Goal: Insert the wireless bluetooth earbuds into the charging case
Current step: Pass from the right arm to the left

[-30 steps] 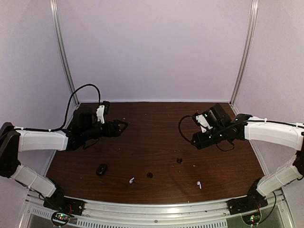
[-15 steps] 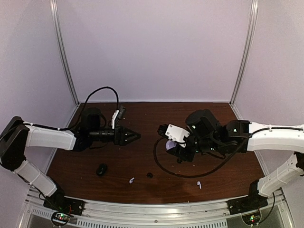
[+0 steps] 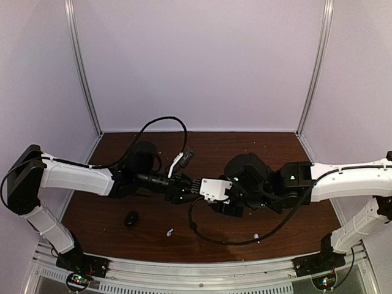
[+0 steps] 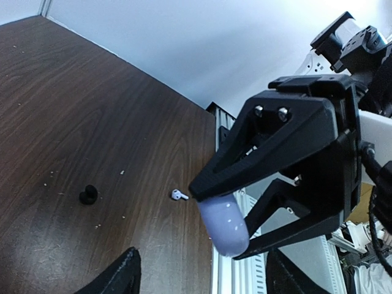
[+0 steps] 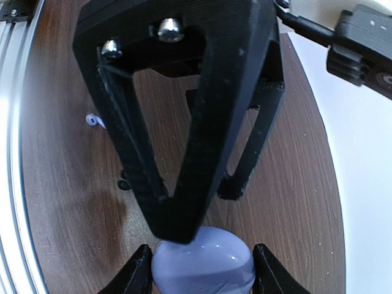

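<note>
Along the near edge of the table (image 3: pixel 214 147) lie two white, short-stemmed earbuds, the left white earbud (image 3: pixel 169 233) and the right white earbud (image 3: pixel 256 236). They are well apart and both loose on the dark wood. A black oval object (image 3: pixel 131 218) sits toward the near left corner. A small rounded black earbud (image 4: pixel 89 195) lies on bare wood a little farther in.

At mid-table both arms stretch inward, well above the table, their wrists meeting nose to nose. The right gripper (image 5: pixel 202 271) is clenched on the charging case (image 4: pixel 224 225), a smooth pale lilac pebble held clear of the table. The left gripper (image 4: pixel 202 272) faces it with jaws spread to either side of the case. I cannot tell whether a fingertip touches it.
</note>
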`<state>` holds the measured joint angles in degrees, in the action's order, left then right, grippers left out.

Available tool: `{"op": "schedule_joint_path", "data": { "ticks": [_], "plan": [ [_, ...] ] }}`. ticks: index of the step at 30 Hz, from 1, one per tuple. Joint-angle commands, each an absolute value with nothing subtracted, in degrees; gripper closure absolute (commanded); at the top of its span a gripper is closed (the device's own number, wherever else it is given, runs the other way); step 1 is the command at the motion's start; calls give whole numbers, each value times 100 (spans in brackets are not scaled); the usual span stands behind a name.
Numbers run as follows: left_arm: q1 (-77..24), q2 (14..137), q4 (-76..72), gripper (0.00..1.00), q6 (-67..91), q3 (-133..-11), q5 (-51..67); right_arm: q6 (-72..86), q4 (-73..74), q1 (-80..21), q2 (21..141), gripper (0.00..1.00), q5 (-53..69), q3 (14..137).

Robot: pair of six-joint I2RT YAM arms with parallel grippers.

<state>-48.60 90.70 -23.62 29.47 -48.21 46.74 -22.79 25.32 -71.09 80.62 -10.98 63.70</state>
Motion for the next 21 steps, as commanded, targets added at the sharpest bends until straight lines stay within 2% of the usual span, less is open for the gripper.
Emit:
{"op": "schedule_joint_path", "data": {
  "ticks": [1,9,17,21],
  "plan": [
    [-5021,9280,-2547,32,2949,-5080,4944,-2397,2656,-7268,8167,79,-1435,6587],
    [-5153,9543,-2481,43,2998,-5258,5016,-2468,2748,-7410,8324,79,-1670,6678],
    [-5194,9662,-2286,63,2972,-5410,4938,-2483,2785,-7479,8437,79,-1944,6731],
    [-5198,9719,-2194,68,2962,-5471,4927,-2452,2793,-7488,8505,79,-2105,6771]
  ]
}}
